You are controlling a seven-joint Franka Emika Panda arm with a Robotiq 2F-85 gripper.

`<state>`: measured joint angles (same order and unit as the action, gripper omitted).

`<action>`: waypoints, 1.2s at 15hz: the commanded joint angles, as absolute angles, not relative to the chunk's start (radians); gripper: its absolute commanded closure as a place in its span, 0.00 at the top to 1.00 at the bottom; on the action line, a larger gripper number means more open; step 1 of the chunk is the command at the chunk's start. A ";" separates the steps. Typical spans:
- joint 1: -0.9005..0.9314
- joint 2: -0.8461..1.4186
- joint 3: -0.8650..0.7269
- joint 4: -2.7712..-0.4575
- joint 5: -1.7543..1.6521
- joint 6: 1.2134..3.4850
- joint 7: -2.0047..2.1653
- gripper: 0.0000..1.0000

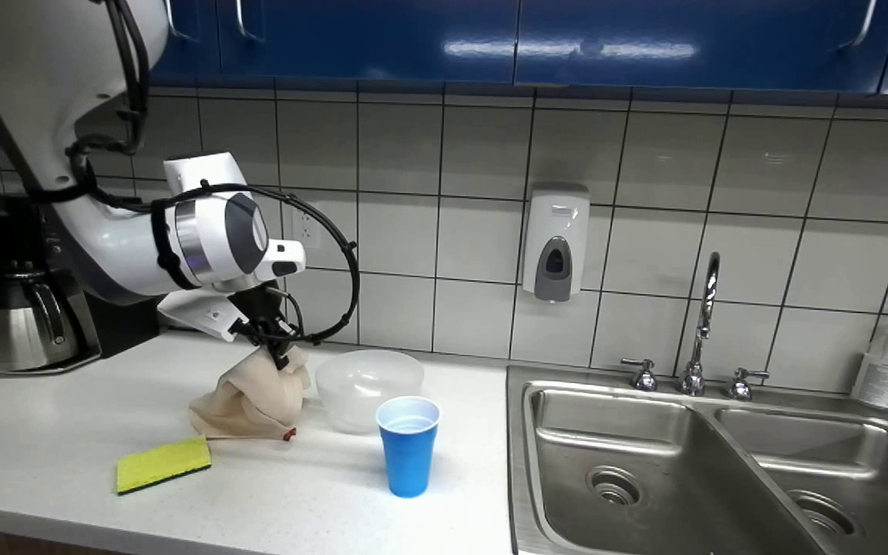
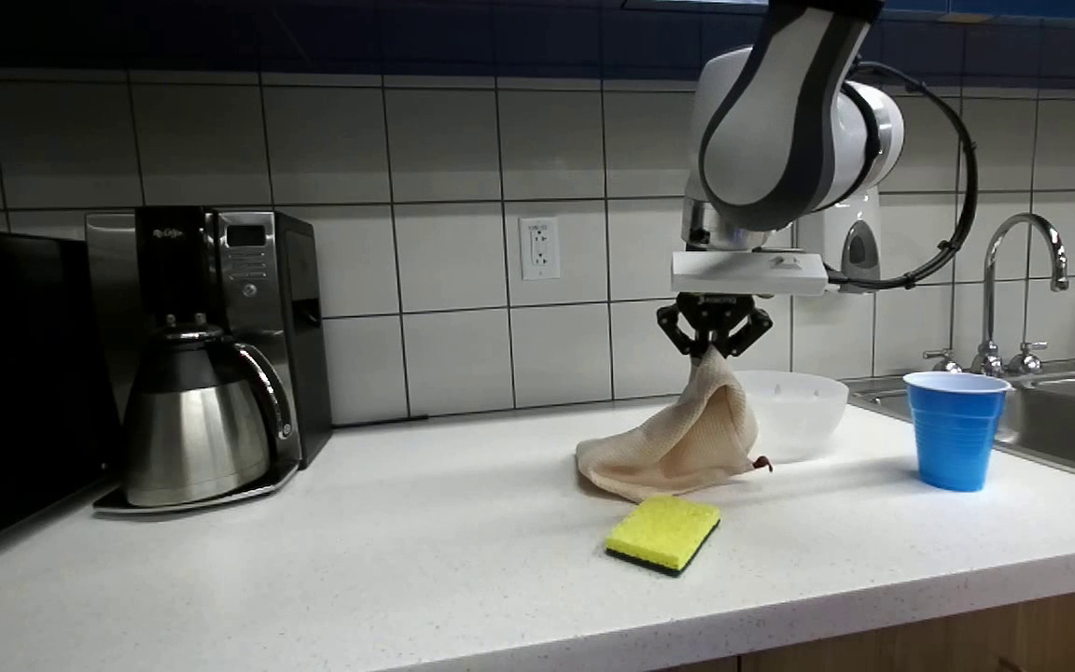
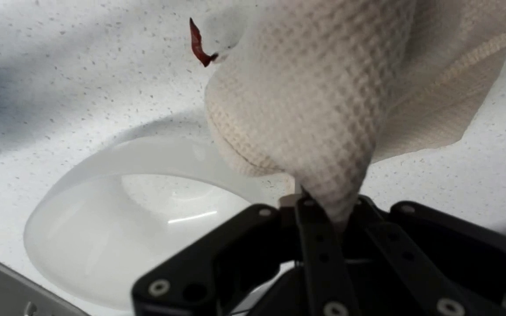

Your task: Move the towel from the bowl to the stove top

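White bench (image 2: 407,560) below in both exterior views: nearly closed, the end effector (image 2: 709,351) pinches the towel (image 2: 682,439) left of the bowl (image 2: 799,420); probably ending the transfer, next needing release onto the counter.

Kitchen — sink (image 1: 679,478), coffee maker (image 2: 244,317)

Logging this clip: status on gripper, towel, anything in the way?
Gripper shut on towel. Towel outside bowl, lower folds on counter. Yellow sponge close by, possible snag.
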<state>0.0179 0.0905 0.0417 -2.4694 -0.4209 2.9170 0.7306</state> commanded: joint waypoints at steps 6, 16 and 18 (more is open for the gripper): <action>0.034 0.089 0.019 -2.453 -0.516 2.897 0.856 0.62; 0.056 -0.182 0.057 -2.581 -0.034 2.746 0.583 1.00; 0.052 -0.265 0.054 -2.603 0.006 2.650 0.529 1.00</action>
<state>0.0534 -0.1064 0.0503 -2.5363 -0.0685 2.7839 0.6218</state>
